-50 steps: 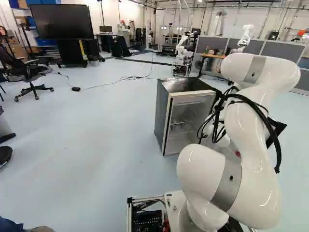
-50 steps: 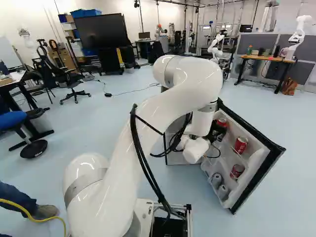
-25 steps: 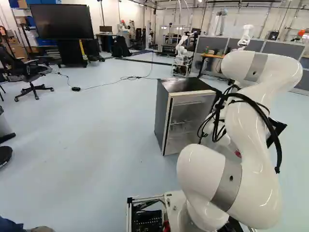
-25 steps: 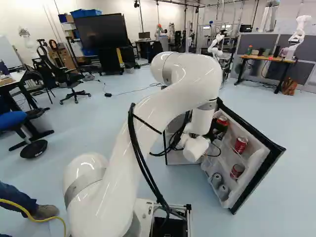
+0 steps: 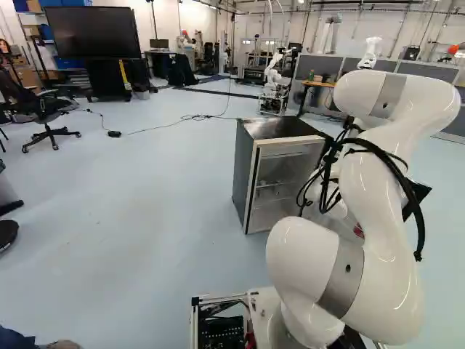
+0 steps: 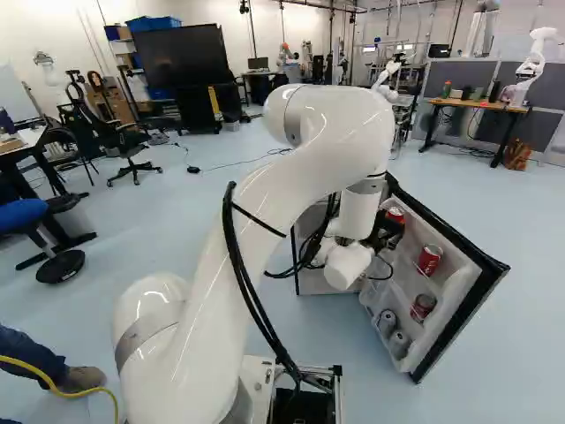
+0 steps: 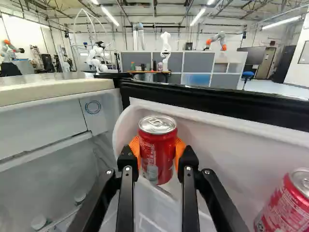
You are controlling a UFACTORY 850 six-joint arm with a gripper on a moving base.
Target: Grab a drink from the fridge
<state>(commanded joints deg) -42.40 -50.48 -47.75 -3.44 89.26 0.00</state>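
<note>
In the right base view my gripper (image 6: 385,237) is at the upper part of the open fridge door (image 6: 459,252). The wrist view has the gripper (image 7: 158,153) shut on an upright red can (image 7: 157,147), an orange pad pressed to either side. The can stands out in front of the white door liner; whether its base touches the shelf I cannot tell. Beside it is another red can (image 7: 286,205). The fridge body (image 5: 283,185) stands ahead of the arm in the left base view.
Lower on the door are a red can (image 6: 424,306) and grey cans (image 6: 398,343). A cable (image 5: 167,125) crosses the floor beyond the fridge. A person's shoe (image 6: 81,379) and a yellow hose (image 6: 40,375) are left of the base. Another robot (image 6: 533,62) stands far back.
My arm's upper bend has risen a little, and the gripper with the red can has shifted slightly up and left in the right base view. The base and the fridge have stayed put.
</note>
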